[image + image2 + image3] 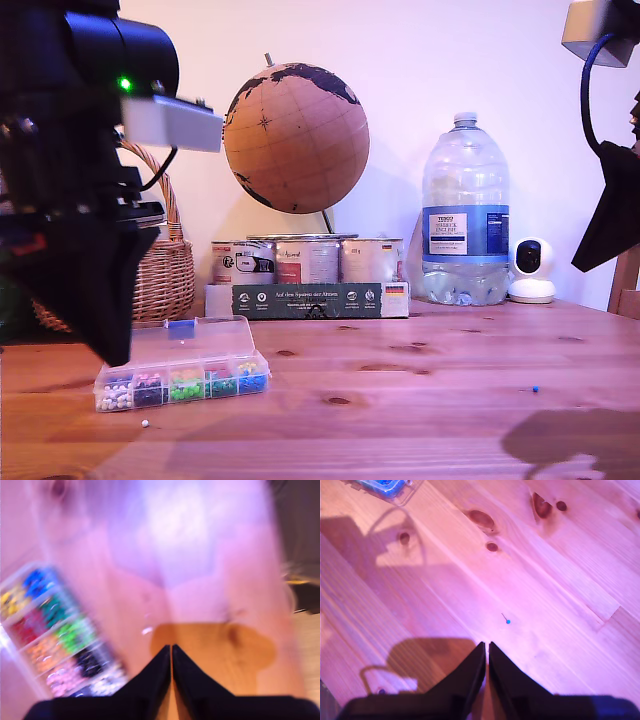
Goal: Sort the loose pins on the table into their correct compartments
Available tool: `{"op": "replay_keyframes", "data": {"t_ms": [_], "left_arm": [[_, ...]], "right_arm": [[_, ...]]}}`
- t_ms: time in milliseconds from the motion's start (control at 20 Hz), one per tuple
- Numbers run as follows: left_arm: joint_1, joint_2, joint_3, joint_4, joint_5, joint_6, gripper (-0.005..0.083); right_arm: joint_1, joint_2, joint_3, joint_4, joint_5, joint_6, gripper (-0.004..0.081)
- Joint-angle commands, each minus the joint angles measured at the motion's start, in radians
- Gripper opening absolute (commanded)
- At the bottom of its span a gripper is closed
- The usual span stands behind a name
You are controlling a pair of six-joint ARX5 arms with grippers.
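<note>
A cork-coloured globe point(296, 138) stands at the back of the wooden table point(420, 370), before the pale wall. Just below the globe is a row of three tins point(307, 261), and a dark printed carton point(320, 300) lies in front of them. A wicker basket point(165, 265) sits on the exterior view's left of the globe. On the other side stand a large water bottle point(465, 215) and, beyond it, a small white camera point(531, 270).
</note>
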State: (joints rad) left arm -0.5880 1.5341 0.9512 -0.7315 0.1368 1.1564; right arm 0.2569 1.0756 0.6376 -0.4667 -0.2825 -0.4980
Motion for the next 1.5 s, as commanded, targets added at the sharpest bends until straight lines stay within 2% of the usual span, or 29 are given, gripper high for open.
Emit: {"op": "replay_keyframes", "data": {"t_ms": [0, 200, 450, 600, 900, 1250, 1450], "left_arm": [[-0.001, 0.030, 0.009, 0.019, 0.004, 0.004, -0.0012], [-0.001, 0.064, 0.013, 0.039, 0.012, 0.014, 0.0045], [-0.001, 0.090, 0.016, 0.048, 0.012, 0.051, 0.0045], [0.001, 0.106, 0.020, 0.048, 0.011, 0.068, 0.0091], [0.014, 0.111, 0.039, 0.052, 0.012, 0.082, 0.0094], [0.027, 0.192, 0.110, 0.032, 0.016, 0.083, 0.0096], [0.027, 0.196, 0.128, -0.024, 0.073, 0.097, 0.0096]], "right_arm": [[0.005, 0.002, 0.012, 0.005, -0.007, 0.005, -0.0013], [0.005, 0.002, 0.012, 0.005, -0.007, 0.004, -0.0013], [0.005, 0.002, 0.012, 0.005, -0.007, 0.005, -0.0013], [0.005, 0.002, 0.012, 0.004, -0.007, 0.005, -0.0013], [0.005, 0.002, 0.012, 0.005, -0.008, 0.029, -0.0013], [0.005, 0.002, 0.012, 0.005, -0.007, 0.029, -0.0013], [0.005, 0.002, 0.012, 0.005, -0.007, 0.029, -0.0013]]}}
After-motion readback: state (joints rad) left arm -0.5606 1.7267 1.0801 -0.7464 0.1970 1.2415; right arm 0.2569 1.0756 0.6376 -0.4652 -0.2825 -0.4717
